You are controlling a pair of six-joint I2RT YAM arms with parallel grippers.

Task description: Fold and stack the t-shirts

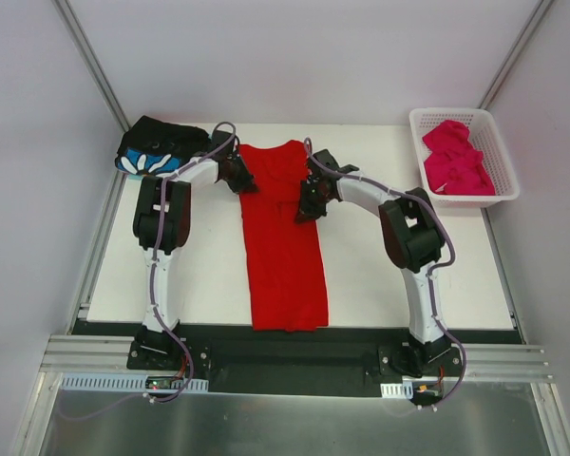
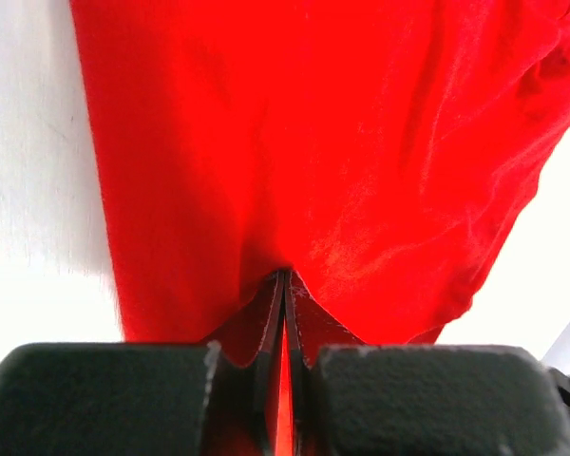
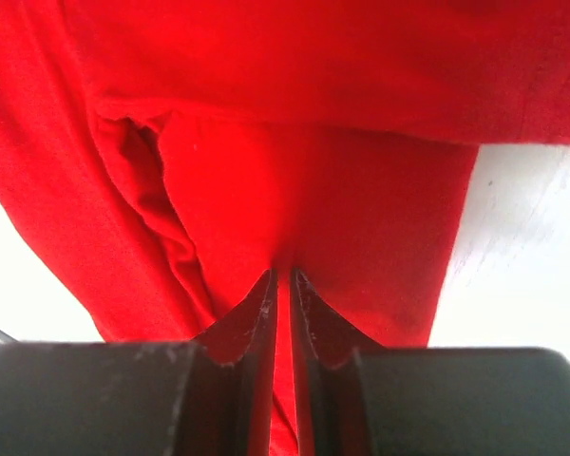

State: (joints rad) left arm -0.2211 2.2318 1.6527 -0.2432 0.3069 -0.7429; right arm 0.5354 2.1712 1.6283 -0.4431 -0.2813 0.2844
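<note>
A bright red t-shirt (image 1: 283, 242) lies in a long narrow strip down the middle of the white table (image 1: 199, 275). My left gripper (image 1: 239, 180) is shut on the cloth at its upper left edge; the left wrist view shows the red t-shirt (image 2: 313, 142) pinched between the jaws at my left gripper (image 2: 285, 275). My right gripper (image 1: 307, 211) is shut on the strip's right edge a little lower, with the red t-shirt (image 3: 294, 190) caught between the jaws at my right gripper (image 3: 283, 275). A folded black flower-print t-shirt (image 1: 157, 147) sits at the far left corner. A magenta-pink t-shirt (image 1: 456, 157) lies crumpled in the basket.
The white lattice basket (image 1: 502, 166) stands at the far right corner of the table. Grey walls and metal frame rails close in both sides. The arm bases are bolted to the dark rail (image 1: 294, 356) at the near edge.
</note>
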